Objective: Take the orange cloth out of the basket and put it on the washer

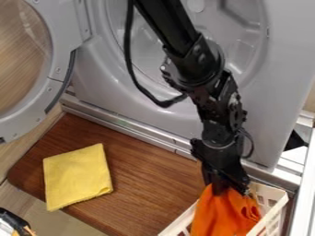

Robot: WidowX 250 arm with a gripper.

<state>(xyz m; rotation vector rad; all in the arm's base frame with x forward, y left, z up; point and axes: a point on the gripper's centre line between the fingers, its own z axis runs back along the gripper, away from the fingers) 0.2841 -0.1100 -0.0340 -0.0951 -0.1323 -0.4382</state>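
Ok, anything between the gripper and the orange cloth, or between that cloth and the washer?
Nothing visible separates the gripper from the orange cloth; they touch. Toward the washer stand the basket's far rim and a metal rail behind it.

A rumpled orange cloth (223,213) lay bunched in a cream plastic basket (276,194) with cut-out sides, its folds mounded up near the rim, as seen from across the room. Just behind stood the pale gray washer (97,79), upright, its round door (56,69) swung wide open.
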